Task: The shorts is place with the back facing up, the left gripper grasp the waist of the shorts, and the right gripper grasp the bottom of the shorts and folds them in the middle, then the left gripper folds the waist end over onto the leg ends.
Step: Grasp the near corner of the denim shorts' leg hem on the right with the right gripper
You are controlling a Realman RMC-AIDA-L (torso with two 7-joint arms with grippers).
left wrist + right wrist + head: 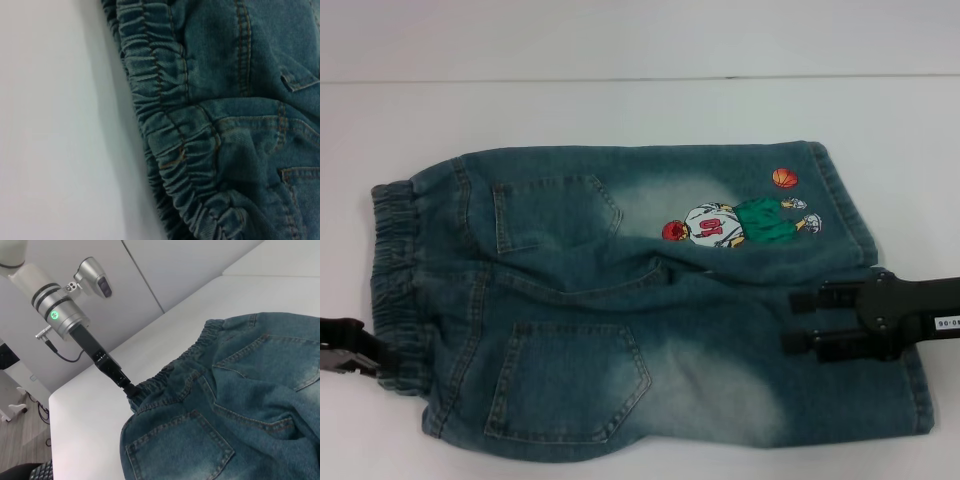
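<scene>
Blue denim shorts [620, 300] lie flat on the white table with both back pockets up, the elastic waist [395, 280] to the left and the leg ends [895, 320] to the right. My left gripper [355, 350] sits at the near corner of the waist; in the right wrist view it [131, 390] touches the waistband [165, 377]. The left wrist view shows the gathered waistband [165, 125] close up. My right gripper [788, 320] is open, its two black fingers [820, 298] lying over the near leg, pointing toward the waist.
A cartoon basketball player print [740, 222] marks the far leg. The white table [620, 110] runs bare behind the shorts to a back wall. In the right wrist view the table's edge [65, 395] drops off beyond the left arm [60, 310].
</scene>
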